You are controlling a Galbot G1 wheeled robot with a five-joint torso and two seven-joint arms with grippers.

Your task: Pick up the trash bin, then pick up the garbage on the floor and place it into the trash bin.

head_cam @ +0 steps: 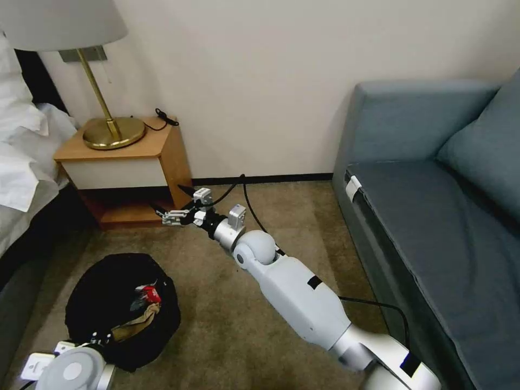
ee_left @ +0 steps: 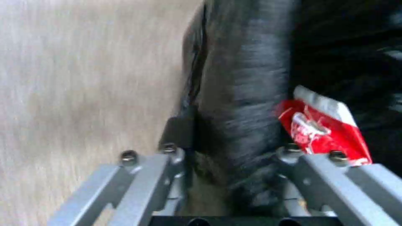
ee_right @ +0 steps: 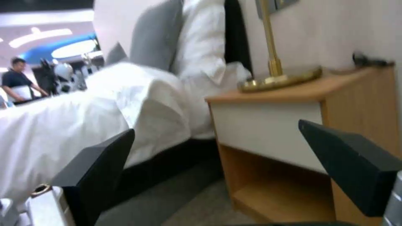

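In the head view, the trash bin (head_cam: 122,309) sits low at the near left, over the carpet (head_cam: 227,303), with the left gripper (head_cam: 95,341) at its near rim. Inside lie a red snack packet (head_cam: 150,294) and a crumpled brown paper bag (head_cam: 135,320); I cannot make out other garbage in it or on the floor. The right gripper (head_cam: 181,208) reaches far out toward the nightstand (head_cam: 122,162), empty. The likely risk here is the bin tipping or slipping off a one-sided rim hold, spilling what is already in.

In the left wrist view, the left gripper's jaws straddle the bin's bag-covered rim, opening around it, with the snack packet just beside the inner finger (ee_left: 310,169). The crinkly liner could catch on the pads as they open.

In the right wrist view, the right gripper's jaws stand wide with nothing between them, facing the nightstand and the bed (ee_right: 84,119). A careless swing could strike the nightstand's corner.
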